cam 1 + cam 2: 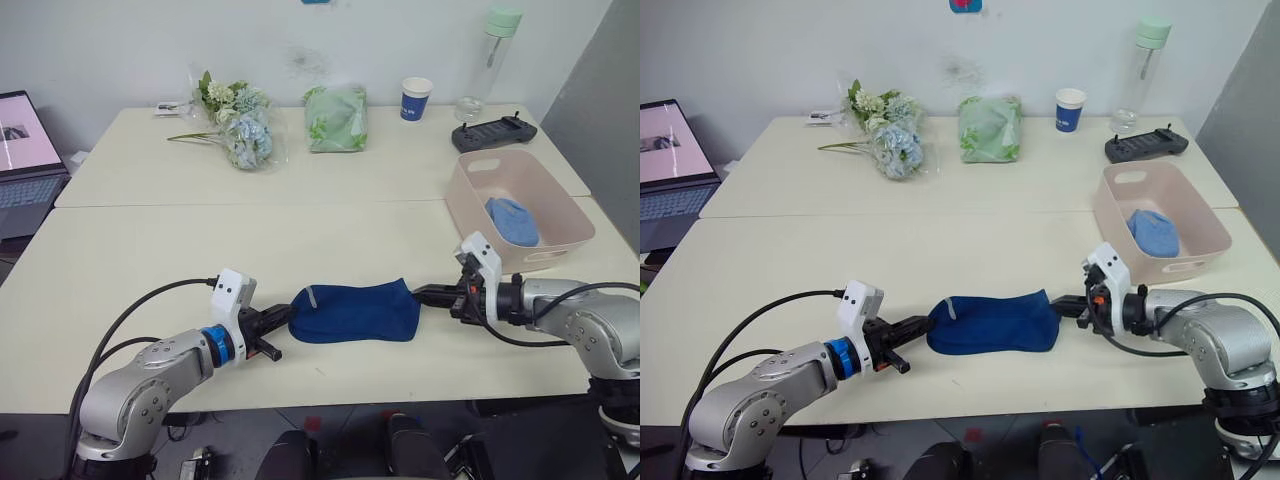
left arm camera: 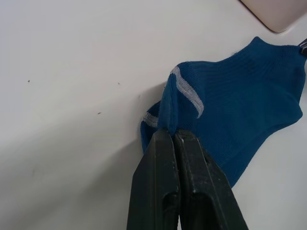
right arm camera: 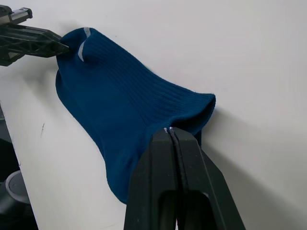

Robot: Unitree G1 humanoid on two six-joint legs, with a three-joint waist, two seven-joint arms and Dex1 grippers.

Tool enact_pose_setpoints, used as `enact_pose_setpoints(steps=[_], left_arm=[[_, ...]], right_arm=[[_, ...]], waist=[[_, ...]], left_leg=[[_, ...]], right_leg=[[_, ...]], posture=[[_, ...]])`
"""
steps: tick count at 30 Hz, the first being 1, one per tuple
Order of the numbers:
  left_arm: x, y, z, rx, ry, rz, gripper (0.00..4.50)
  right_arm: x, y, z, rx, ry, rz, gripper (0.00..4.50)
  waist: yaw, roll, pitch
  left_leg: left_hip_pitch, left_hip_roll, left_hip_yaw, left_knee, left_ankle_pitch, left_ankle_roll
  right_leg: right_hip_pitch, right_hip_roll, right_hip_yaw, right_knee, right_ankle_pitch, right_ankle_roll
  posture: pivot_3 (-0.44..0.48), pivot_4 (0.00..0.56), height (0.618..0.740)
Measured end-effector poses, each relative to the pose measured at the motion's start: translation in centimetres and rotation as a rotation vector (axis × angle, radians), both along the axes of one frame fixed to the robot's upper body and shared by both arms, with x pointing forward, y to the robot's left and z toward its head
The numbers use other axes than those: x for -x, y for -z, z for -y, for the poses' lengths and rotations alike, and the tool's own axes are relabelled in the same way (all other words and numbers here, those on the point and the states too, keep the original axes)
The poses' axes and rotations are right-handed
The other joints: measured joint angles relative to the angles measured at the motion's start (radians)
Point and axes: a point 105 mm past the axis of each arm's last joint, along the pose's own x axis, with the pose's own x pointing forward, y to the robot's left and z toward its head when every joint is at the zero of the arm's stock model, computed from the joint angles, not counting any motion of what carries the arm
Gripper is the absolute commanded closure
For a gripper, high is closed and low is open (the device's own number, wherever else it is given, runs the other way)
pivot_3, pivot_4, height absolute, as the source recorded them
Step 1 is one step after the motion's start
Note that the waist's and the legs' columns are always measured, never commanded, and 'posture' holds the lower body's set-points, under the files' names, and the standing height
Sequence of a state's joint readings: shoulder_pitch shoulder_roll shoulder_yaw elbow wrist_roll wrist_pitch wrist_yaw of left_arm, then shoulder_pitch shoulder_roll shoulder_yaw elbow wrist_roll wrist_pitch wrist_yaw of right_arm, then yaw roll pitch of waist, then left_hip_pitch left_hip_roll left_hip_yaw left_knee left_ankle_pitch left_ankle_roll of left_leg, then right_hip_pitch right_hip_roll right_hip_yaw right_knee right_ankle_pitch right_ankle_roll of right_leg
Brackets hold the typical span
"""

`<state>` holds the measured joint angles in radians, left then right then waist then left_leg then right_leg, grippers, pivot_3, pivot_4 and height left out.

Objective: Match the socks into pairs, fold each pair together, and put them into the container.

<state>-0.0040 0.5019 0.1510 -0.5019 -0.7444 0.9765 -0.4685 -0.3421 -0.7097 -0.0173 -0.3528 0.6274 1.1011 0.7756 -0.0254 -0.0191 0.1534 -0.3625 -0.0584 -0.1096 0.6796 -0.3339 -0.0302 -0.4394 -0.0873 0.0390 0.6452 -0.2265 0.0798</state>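
A dark navy sock pair (image 1: 355, 311) lies stretched flat near the table's front edge, with a grey stripe at its left end. My left gripper (image 1: 285, 322) is shut on that left end, seen close in the left wrist view (image 2: 173, 136). My right gripper (image 1: 425, 294) is shut on the opposite end (image 3: 170, 132). The pale pink container (image 1: 555, 190) stands at the right, behind my right arm. A folded light blue pair (image 1: 512, 221) rests inside it.
Along the table's far side lie a bunch of flowers (image 1: 240, 125), a green bag (image 1: 335, 117), a blue paper cup (image 1: 416, 98), a clear bottle (image 1: 493, 55) and a black controller (image 1: 493, 133). A laptop (image 1: 25, 160) is open at the far left.
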Motion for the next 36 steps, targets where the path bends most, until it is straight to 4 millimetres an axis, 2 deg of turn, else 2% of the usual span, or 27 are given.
enact_pose_setpoints(steps=[4, 14, 24, 29, 36], left_arm=[[0.3, -0.8, -0.1, 0.097, -0.008, -0.025, 4.47], [0.8, -1.7, -0.2, 0.191, -0.016, -0.077, 4.47], [2.3, 0.4, -0.2, 0.087, 0.003, -0.157, 4.47], [1.7, 0.6, -1.0, 0.059, -0.033, -0.133, 4.47], [1.2, 0.7, -0.9, 0.033, -0.026, -0.114, 4.47]], right_arm=[[-0.1, 0.0, 0.2, 0.01, 0.009, 0.003, 4.5], [-0.6, -0.5, 0.3, 0.023, 0.015, 0.026, 4.5], [-0.3, -0.3, 0.4, 0.017, 0.007, 0.003, 4.5], [-0.3, -0.3, 0.4, 0.018, 0.008, 0.002, 4.5], [-0.4, 0.3, -0.1, 0.016, 0.008, -0.013, 4.5]], waist=[[0.0, 0.0, 0.0], [0.0, 0.0, 0.0], [0.0, 0.0, 0.0], [0.0, 0.0, 0.0], [0.0, 0.0, 0.0]], left_leg=[[0.0, 0.0, 0.0, 0.0, 0.0, 0.0], [0.0, 0.0, 0.0, 0.0, 0.0, 0.0], [0.0, 0.0, 0.0, 0.0, 0.0, 0.0], [0.0, 0.0, 0.0, 0.0, 0.0, 0.0], [0.0, 0.0, 0.0, 0.0, 0.0, 0.0]], right_leg=[[0.0, 0.0, 0.0, 0.0, 0.0, 0.0], [0.0, 0.0, 0.0, 0.0, 0.0, 0.0], [0.0, 0.0, 0.0, 0.0, 0.0, 0.0], [0.0, 0.0, 0.0, 0.0, 0.0, 0.0], [0.0, 0.0, 0.0, 0.0, 0.0, 0.0]], posture=[[0.0, 0.15, 0.74], [0.0, 0.15, 0.74], [0.0, 0.15, 0.74], [0.0, 0.15, 0.74], [0.0, 0.15, 0.74]])
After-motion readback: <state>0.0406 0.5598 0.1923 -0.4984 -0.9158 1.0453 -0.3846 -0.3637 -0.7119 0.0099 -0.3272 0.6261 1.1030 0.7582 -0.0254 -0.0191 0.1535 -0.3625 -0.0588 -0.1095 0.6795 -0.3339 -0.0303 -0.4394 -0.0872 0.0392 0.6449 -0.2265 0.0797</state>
